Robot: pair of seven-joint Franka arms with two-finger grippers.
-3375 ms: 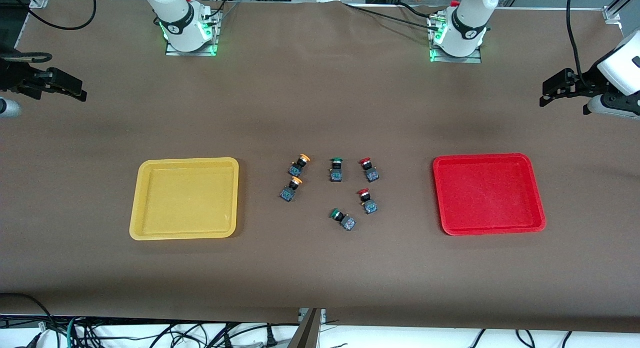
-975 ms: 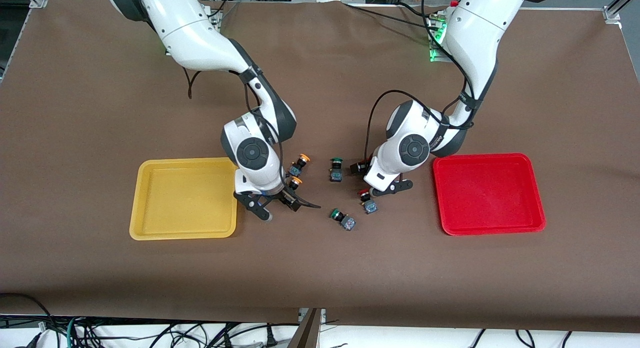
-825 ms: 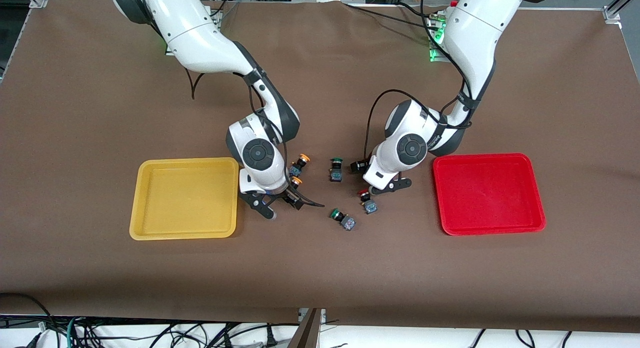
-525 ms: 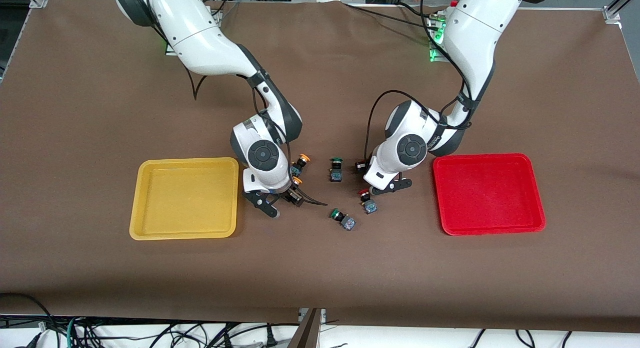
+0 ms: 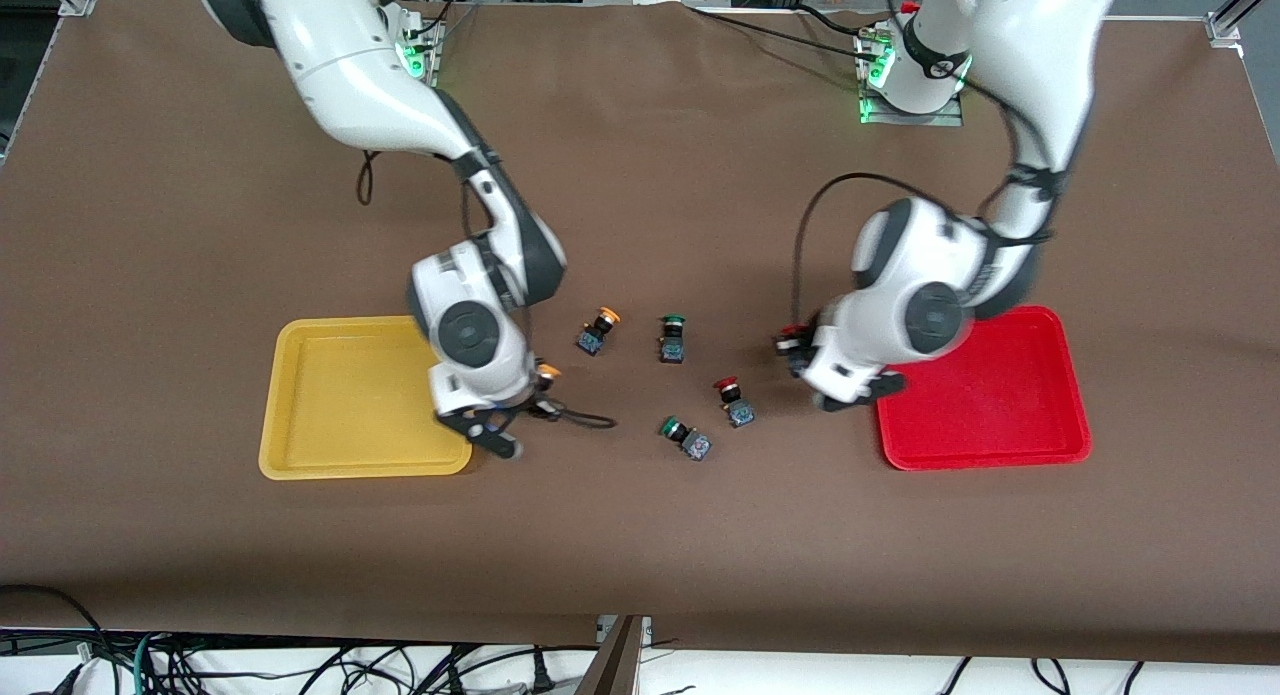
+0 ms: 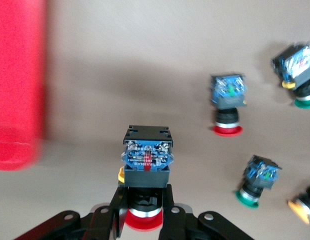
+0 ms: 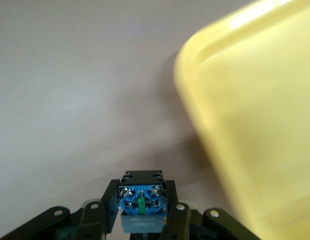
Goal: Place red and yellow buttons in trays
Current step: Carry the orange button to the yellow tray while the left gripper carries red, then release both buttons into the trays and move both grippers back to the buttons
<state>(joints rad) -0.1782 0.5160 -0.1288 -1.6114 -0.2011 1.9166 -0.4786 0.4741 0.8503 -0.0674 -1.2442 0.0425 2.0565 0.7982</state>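
Observation:
My right gripper (image 5: 520, 411) is shut on a yellow button (image 5: 545, 374) and holds it above the table, beside the yellow tray's (image 5: 300, 395) edge. In the right wrist view the gripper (image 7: 141, 212) clamps the button's blue-grey base (image 7: 141, 192), with the yellow tray (image 7: 255, 125) close by. My left gripper (image 5: 820, 371) is shut on a red button (image 5: 790, 333) above the table next to the red tray (image 5: 1000, 415). The left wrist view shows the gripper (image 6: 145, 197) on the button's black neck (image 6: 146, 160). A second yellow button (image 5: 598, 330) and a second red button (image 5: 733, 400) lie on the table between the trays.
Two green-capped buttons lie mid-table, one (image 5: 672, 337) between the loose yellow and red buttons, one (image 5: 685, 437) nearest the front camera. The left wrist view shows the red tray (image 6: 17, 85), the loose red button (image 6: 227, 105) and both green ones (image 6: 257, 180) (image 6: 297, 75).
Both arms came in from the table ends and took a button each. In the last half second the right gripper carried its yellow button toward the yellow tray, the left its red button toward the red tray.

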